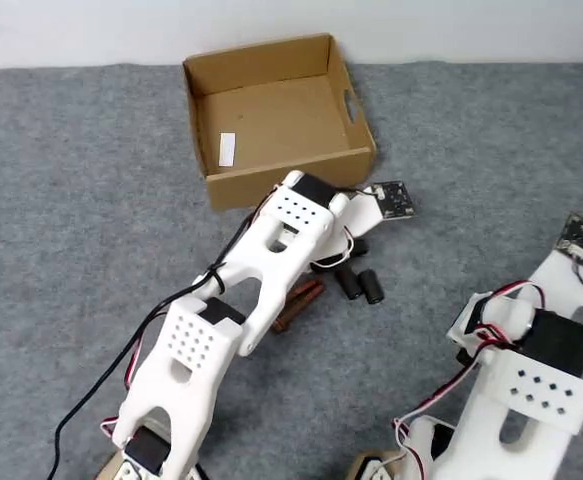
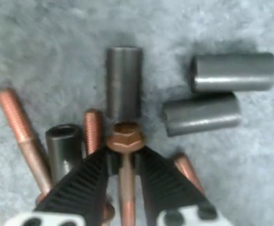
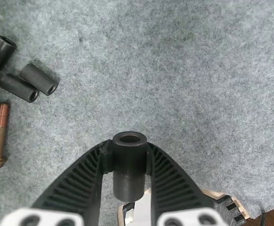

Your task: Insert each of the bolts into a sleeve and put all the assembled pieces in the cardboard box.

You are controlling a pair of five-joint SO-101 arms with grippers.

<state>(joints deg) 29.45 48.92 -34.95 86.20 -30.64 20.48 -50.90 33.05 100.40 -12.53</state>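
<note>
Left wrist view: copper-coloured, hex-headed bolt

My left arm and right arm are white plastic, their shells dotted with hole grids, with black servos and red-white-black cables. The left end effector and right end effector have black ribbed triangular fingers.

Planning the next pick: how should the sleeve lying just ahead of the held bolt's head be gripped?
Probably mid-length on the sleeve, from above, jaws closing across its round wall: it lies flat with bare carpet along both long sides, and its near end faces the held bolt.
</note>
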